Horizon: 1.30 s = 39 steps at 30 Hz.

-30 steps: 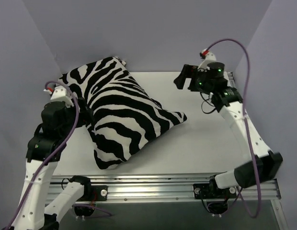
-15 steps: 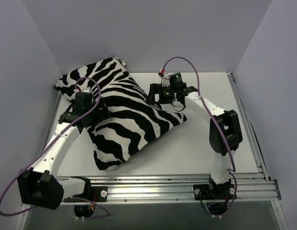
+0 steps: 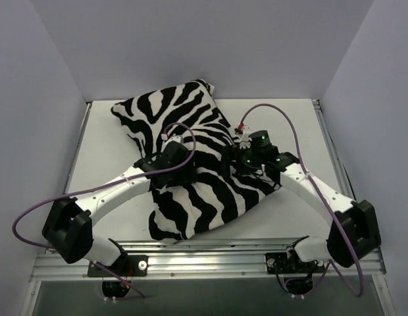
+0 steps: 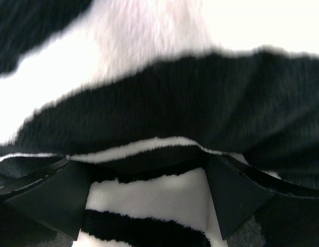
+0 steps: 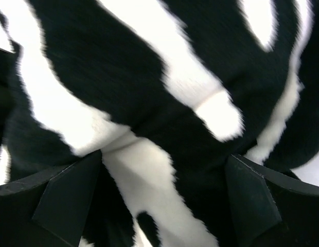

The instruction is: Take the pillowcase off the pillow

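The pillowcase [image 3: 191, 151], zebra-striped, covers the whole pillow, which lies slanted from the back left to the table's front edge. The white pillow is hidden inside it. My left gripper [image 3: 181, 164] rests on the middle of the pillowcase, and my right gripper [image 3: 240, 161] on its right edge. In the left wrist view the left gripper [image 4: 149, 198] has its jaws wide apart, pressed into the striped pillowcase [image 4: 159, 103]. In the right wrist view the right gripper [image 5: 159, 203] is likewise wide open with the pillowcase [image 5: 149, 103] bulging between its fingers.
The white table [image 3: 303, 125] is bounded by grey-purple walls at the back and both sides. A metal rail [image 3: 210, 253] runs along the front edge. Purple cables loop over both arms.
The covered pillow has shifted right and toward the front. My left gripper moved from its left edge to its middle. My right gripper came down onto its right edge.
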Motion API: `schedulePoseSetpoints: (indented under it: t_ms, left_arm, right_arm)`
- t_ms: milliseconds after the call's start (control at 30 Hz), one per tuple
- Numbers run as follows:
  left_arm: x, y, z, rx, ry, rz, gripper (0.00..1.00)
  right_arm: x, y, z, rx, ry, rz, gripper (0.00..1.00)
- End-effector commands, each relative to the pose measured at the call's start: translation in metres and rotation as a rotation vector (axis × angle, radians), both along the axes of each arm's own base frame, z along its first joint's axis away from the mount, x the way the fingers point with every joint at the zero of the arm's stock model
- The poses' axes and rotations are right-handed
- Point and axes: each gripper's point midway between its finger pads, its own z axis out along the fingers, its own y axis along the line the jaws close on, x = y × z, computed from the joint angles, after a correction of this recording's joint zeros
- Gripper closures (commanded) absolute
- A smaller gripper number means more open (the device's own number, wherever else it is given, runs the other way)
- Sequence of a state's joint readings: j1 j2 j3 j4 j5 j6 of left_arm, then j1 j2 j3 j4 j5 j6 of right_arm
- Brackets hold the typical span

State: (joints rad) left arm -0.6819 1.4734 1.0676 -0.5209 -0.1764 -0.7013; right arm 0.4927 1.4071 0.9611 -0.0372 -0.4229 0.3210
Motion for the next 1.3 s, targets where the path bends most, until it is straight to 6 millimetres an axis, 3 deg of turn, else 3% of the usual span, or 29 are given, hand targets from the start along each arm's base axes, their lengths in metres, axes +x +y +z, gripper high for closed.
schedulePoseSetpoints:
  t_ms: [0, 67, 100, 133, 200, 300, 333, 433, 600, 667, 700, 767, 867, 933, 967, 1033, 1100, 1167, 1200, 1233, 1267]
  left_arm:
    - [-0.076, -0.062, -0.010, -0.141, 0.160, -0.180, 0.06]
    - [-0.078, -0.041, -0.003, -0.082, 0.130, -0.130, 0.06]
    - [-0.077, -0.034, 0.015, -0.098, 0.085, -0.116, 0.06]
    - [-0.081, -0.022, 0.019, -0.069, 0.085, -0.096, 0.06]
    - [-0.070, -0.008, 0.046, -0.055, -0.004, -0.054, 0.06]
    - [-0.054, 0.006, 0.077, -0.039, -0.076, -0.031, 0.06]
    - [-0.048, 0.008, 0.083, -0.042, -0.093, -0.029, 0.06]
    - [-0.019, 0.017, 0.101, -0.067, -0.140, -0.008, 0.06]
    - [0.027, 0.035, 0.110, -0.090, -0.167, 0.034, 0.06]
    - [0.041, 0.032, 0.114, -0.105, -0.182, 0.036, 0.06]
    - [0.048, 0.030, 0.105, -0.101, -0.165, 0.033, 0.06]
    - [0.060, 0.025, 0.094, -0.110, -0.139, 0.029, 0.06]
    - [0.067, 0.022, 0.069, -0.094, -0.088, 0.035, 0.06]
    - [0.068, 0.021, 0.056, -0.094, -0.069, 0.041, 0.06]
    - [0.064, 0.022, 0.038, -0.081, -0.032, 0.045, 0.06]
    - [0.064, 0.021, 0.023, -0.093, -0.010, 0.055, 0.06]
    - [0.055, 0.021, -0.005, -0.088, 0.051, 0.064, 0.06]
    - [0.054, 0.017, -0.026, -0.095, 0.087, 0.068, 0.06]
    - [0.046, 0.012, -0.037, -0.121, 0.132, 0.056, 0.06]
    - [0.046, 0.008, -0.044, -0.130, 0.141, 0.051, 0.06]
    - [0.043, 0.006, -0.059, -0.124, 0.181, 0.051, 0.06]
  right_arm:
    - [-0.054, 0.029, 0.057, 0.145, -0.011, 0.147, 0.09]
    - [-0.055, 0.024, 0.074, 0.145, -0.038, 0.138, 0.08]
    - [-0.052, 0.020, 0.081, 0.133, -0.064, 0.116, 0.07]
    - [-0.045, 0.018, 0.095, 0.131, -0.097, 0.097, 0.06]
    - [-0.036, 0.009, 0.100, 0.093, -0.113, 0.055, 0.04]
    - [0.001, -0.020, 0.118, 0.107, -0.147, -0.091, 0.02]
    - [0.019, -0.041, 0.124, 0.134, -0.159, -0.168, 0.01]
    - [0.047, -0.056, 0.141, 0.249, -0.182, -0.218, 0.00]
    - [0.085, -0.034, 0.144, 0.369, -0.152, -0.159, 0.00]
    - [0.100, -0.028, 0.143, 0.396, -0.170, -0.154, 0.00]
    - [0.111, -0.027, 0.125, 0.382, -0.136, -0.166, 0.00]
    - [0.126, -0.025, 0.113, 0.369, -0.123, -0.171, 0.00]
    - [0.147, -0.025, 0.063, 0.333, -0.037, -0.203, 0.00]
    - [0.150, -0.026, 0.042, 0.311, -0.009, -0.210, 0.00]
    - [0.150, -0.024, 0.021, 0.291, 0.027, -0.197, 0.00]
    - [0.145, -0.020, -0.001, 0.271, 0.077, -0.180, 0.00]
    - [0.137, -0.017, -0.027, 0.238, 0.119, -0.159, 0.01]
    - [0.125, -0.004, -0.037, 0.240, 0.144, -0.109, 0.12]
    - [0.121, 0.001, -0.037, 0.243, 0.144, -0.084, 0.23]
    - [0.115, 0.009, -0.034, 0.245, 0.141, -0.057, 0.51]
    - [0.113, 0.012, -0.027, 0.250, 0.128, -0.043, 0.64]
